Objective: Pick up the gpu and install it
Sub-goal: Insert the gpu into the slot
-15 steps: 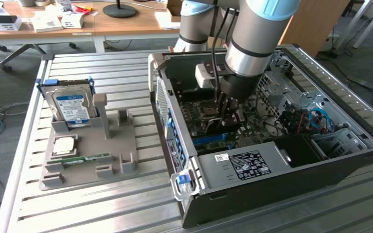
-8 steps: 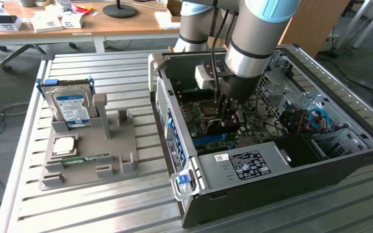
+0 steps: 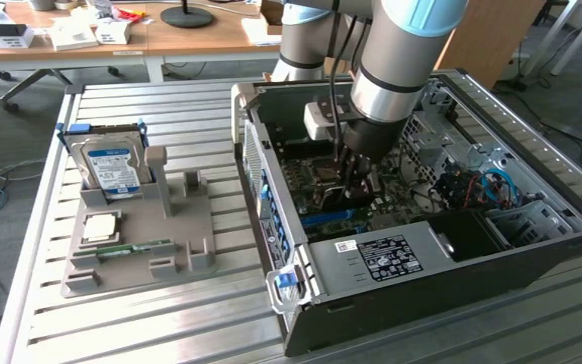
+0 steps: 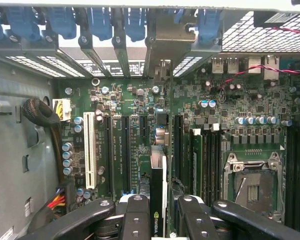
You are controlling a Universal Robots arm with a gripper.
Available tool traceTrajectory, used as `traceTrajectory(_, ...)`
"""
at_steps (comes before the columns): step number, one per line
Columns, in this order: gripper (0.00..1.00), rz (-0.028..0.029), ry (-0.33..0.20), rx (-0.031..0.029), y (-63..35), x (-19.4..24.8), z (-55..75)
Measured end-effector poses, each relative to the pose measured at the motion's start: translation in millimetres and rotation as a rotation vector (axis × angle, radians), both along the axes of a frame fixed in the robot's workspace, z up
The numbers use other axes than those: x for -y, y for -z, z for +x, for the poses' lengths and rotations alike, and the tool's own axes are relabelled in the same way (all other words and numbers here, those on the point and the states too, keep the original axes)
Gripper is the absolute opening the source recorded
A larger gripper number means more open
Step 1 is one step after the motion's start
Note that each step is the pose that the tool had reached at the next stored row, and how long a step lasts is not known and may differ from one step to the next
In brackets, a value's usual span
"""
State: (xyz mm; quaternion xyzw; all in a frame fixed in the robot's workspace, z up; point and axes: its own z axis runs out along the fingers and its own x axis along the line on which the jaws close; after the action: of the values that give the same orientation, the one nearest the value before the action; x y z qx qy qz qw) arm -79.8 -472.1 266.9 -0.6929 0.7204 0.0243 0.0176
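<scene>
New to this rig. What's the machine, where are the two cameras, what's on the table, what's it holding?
It is one robot arm with a two-finger gripper. The exterior view comes from a camera off the arm, looking down on a slatted metal table. On it lies an open computer case, and on the exterior view's left a grey holder carrying a blue-labelled hard drive, a square chip and a memory stick. The arm reaches into the case. The wrist view comes from a camera on the wrist, looking past the fingers at the motherboard. The gripper is shut on the gpu, a thin card seen edge-on. Whether it sits in a slot I cannot tell.
</scene>
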Motion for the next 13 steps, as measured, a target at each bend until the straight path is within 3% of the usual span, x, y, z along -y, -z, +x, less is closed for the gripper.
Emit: traceTrajectory(13,0.26,-0.0003,0.000,-0.0001,1.9,-0.5,-0.9)
